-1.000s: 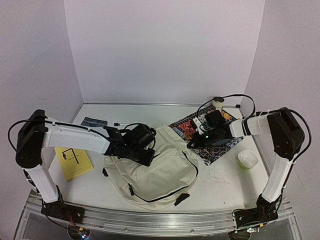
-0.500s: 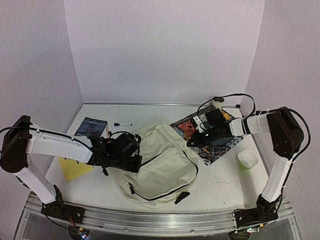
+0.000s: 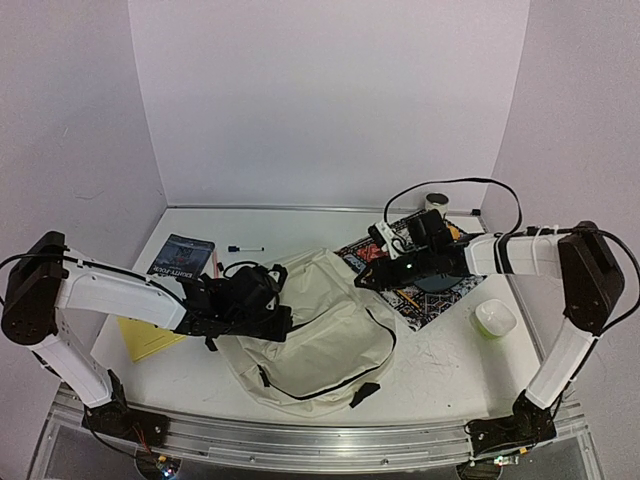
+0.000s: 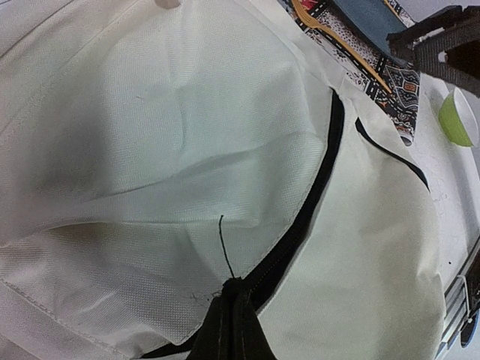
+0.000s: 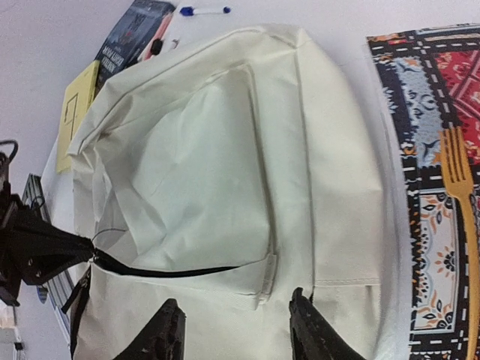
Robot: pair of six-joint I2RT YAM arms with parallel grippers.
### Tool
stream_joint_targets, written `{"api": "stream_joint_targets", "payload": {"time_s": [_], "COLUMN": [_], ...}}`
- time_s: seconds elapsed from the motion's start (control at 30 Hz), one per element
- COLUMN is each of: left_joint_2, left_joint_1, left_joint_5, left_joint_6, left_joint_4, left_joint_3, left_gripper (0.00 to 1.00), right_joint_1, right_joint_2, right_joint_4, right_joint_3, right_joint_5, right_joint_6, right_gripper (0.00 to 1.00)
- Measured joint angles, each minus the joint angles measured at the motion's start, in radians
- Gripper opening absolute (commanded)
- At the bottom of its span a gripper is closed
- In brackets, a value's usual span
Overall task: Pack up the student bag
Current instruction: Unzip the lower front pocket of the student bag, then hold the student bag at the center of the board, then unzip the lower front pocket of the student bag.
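Observation:
The student bag (image 3: 325,335) lies flat mid-table, cream fabric with a black zipper line (image 4: 315,195). My left gripper (image 3: 272,318) sits at the bag's left side, shut on the black zipper pull tab (image 4: 229,322); its fingers show at the left wrist view's bottom centre. My right gripper (image 5: 236,330) hovers open just over the bag's right part (image 5: 247,172), with nothing between its fingertips (image 5: 307,322). From above, the right gripper (image 3: 368,278) is at the bag's edge next to the patterned mat.
A patterned mat (image 3: 425,295) with a wooden fork (image 5: 456,187) lies right of the bag. A green bowl (image 3: 494,318) stands further right. A dark book (image 3: 182,255), a yellow notebook (image 3: 140,338) and a marker (image 3: 245,248) lie at the left.
My right gripper has opened and moved left from the mat over the bag's edge. My left gripper pulled the zipper tab leftward a second ago and has since held almost still.

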Motion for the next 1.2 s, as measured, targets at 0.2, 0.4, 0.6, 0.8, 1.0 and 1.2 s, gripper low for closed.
{"api": "stream_joint_targets", "payload": {"time_s": [0.2, 0.4, 0.6, 0.8, 1.0, 1.2], "left_joint_2": [0.0, 0.0, 0.0, 0.0, -0.002, -0.075], "left_joint_1": [0.0, 0.0, 0.0, 0.0, 0.0, 0.0], "left_joint_5": [0.006, 0.006, 0.013, 0.017, 0.016, -0.014], "left_joint_6": [-0.001, -0.003, -0.003, -0.002, -0.001, 0.0], "left_joint_4": [0.02, 0.026, 0.03, 0.03, 0.03, 0.009], "left_joint_3": [-0.008, -0.014, -0.014, -0.014, -0.016, -0.078], "left_gripper": [0.0, 0.0, 0.0, 0.0, 0.0, 0.0], "right_joint_1": [0.018, 0.018, 0.024, 0.025, 0.023, 0.002], "right_joint_2": [0.086, 0.164, 0.177, 0.223, 0.226, 0.208], "right_joint_4": [0.014, 0.021, 0.037, 0.054, 0.058, 0.071], "right_joint_3": [0.0, 0.0, 0.002, 0.023, 0.025, -0.007], "right_joint_5": [-0.048, -0.097, -0.137, -0.16, -0.155, -0.158], "right_joint_6": [-0.05, -0.095, -0.13, -0.155, -0.164, -0.166], "right_gripper": [0.55, 0.55, 0.47, 0.15, 0.0, 0.0]}}
